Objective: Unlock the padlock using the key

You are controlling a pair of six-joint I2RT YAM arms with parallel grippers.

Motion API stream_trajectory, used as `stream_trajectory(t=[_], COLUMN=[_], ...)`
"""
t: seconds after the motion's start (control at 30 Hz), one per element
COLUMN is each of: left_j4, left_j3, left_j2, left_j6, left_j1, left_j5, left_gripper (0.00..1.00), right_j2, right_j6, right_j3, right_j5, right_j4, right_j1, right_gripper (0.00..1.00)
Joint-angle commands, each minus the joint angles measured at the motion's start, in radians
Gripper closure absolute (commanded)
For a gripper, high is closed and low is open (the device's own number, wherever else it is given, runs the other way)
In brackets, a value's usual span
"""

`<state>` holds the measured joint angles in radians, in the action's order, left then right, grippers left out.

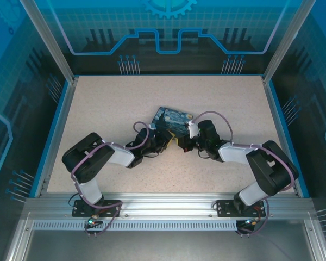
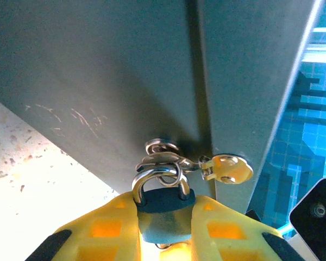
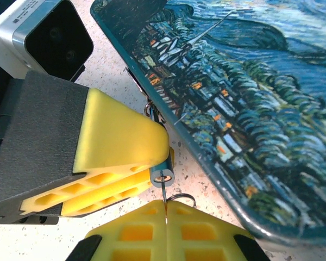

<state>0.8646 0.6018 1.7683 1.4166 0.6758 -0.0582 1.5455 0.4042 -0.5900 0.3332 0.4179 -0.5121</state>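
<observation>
The left pincer clamped the padlock by its body, its shackle closed through the loops on the tin. The right pincer pinched the key, blade in the keyhole; turning it seemed left to do.

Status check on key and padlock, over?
Left gripper shut on padlock. Right gripper shut on key, blade in keyhole. Tin close alongside, nothing between.

Blue swirl-painted tin (orange flecks), dark padlock, speckled beige table.
</observation>
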Motion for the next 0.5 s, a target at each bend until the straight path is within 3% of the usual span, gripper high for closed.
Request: stream_trajectory(t=[0.0, 0.33, 0.47], left_j4=[0.04, 0.113, 0.115], left_j3=[0.029, -0.006, -0.02], left_j2=[0.009, 0.093, 0.095], left_j6=[0.012, 0.04, 0.019], left_j1=[0.014, 0.016, 0.018], left_j5=[-0.036, -0.029, -0.016], left_gripper=[0.96, 0.94, 0.75], right_j2=[0.028, 0.021, 0.026], right_j6=[0.031, 0.103, 0.093], right_j3=[-0.043, 0.006, -0.035], right_j5=[0.037, -0.053, -0.056], right_j4=[0.059, -0.007, -0.102], right_j1=[-0.023, -0.086, -0.089], right_gripper=[1.0, 1.0, 1.0])
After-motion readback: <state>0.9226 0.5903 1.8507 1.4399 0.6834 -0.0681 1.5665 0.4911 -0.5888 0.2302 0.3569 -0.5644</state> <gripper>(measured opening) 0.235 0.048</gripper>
